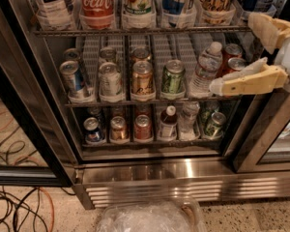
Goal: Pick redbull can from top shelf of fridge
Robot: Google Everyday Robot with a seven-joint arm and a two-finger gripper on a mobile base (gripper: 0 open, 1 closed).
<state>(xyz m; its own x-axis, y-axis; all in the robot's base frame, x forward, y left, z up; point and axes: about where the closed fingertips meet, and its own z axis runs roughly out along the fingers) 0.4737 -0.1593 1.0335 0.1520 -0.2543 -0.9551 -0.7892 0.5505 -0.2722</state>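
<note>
The fridge (150, 173) stands open, with a black door frame and a steel vented base. The top shelf (135, 31) in view holds mostly cans, cut off by the frame's top edge. A slim blue-and-silver can with a silver lid, which looks like the redbull can (73, 80), stands at the left end of the rack below. My gripper (232, 53) is at the right, in front of that lower rack's right end. Its beige fingers (246, 82) are spread wide and empty, next to a water bottle (204, 71). It is far right of the blue can.
Several cans fill the middle rack (150, 101), with red cans (230, 52) behind the gripper. The bottom rack (150, 141) holds short cans and small bottles. The black door (24, 129) stands open on the left. Cables (19, 207) lie on the floor and a clear plastic bin (150, 216) sits below.
</note>
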